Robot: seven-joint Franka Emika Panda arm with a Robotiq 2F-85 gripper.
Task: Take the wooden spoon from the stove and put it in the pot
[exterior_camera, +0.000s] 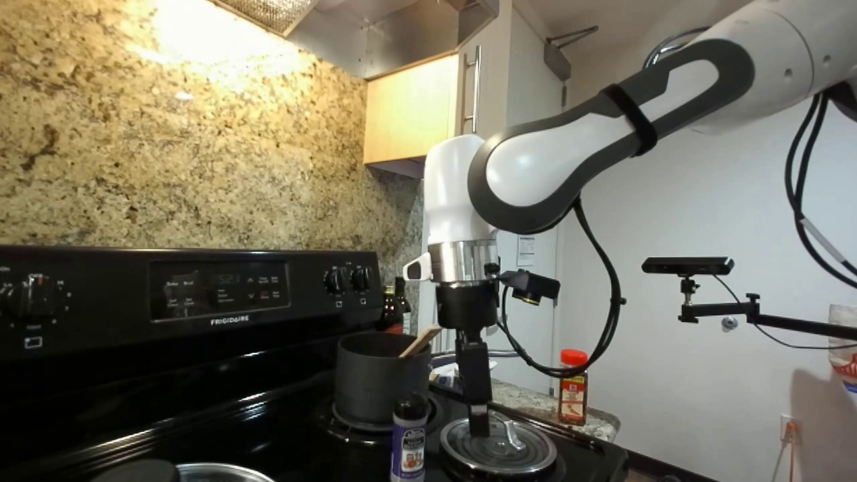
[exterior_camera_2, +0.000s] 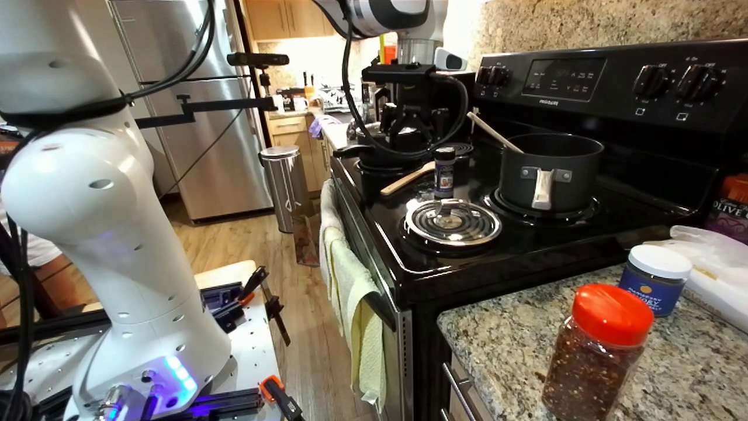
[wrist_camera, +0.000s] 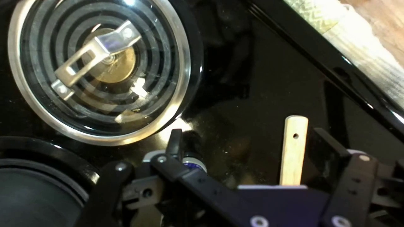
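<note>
Bent white robot arm [exterior_camera: 542, 167], wrist [exterior_camera: 462, 261] pointing down, black fingers [wrist_camera: 175, 144] spread wide apart

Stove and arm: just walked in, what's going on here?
The Panda arm has its gripper open over the black stove, holding nothing. A wooden-handled utensil lies on the stove, showing between the open jaws in the wrist view. Another wooden handle leans out of the dark grey pot. Both working ends are hidden, so I can't say which one the task means.
</note>
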